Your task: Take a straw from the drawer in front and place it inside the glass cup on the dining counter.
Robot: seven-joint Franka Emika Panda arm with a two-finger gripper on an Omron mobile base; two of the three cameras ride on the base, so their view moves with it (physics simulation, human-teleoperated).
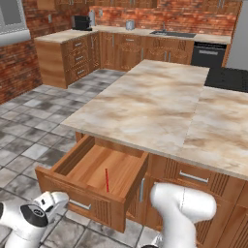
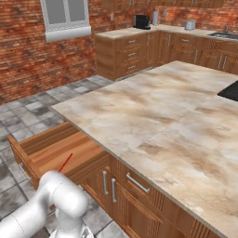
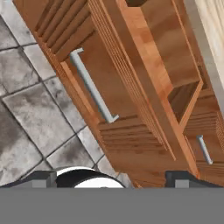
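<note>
Open drawer (image 1: 92, 169) — straw (image 1: 106, 180) lying inside.

Grey stone floor tiles (image 1: 34, 126) are stretching away to my left, running up to a red brick wall (image 2: 28, 60) where a white-framed window (image 2: 65, 16) is sitting. Along the far wall a wooden bench (image 1: 72, 53) is carrying a black coffee machine (image 1: 81, 22) and a toaster (image 1: 130, 24), with a sink (image 1: 172, 34) lying further right.
</note>
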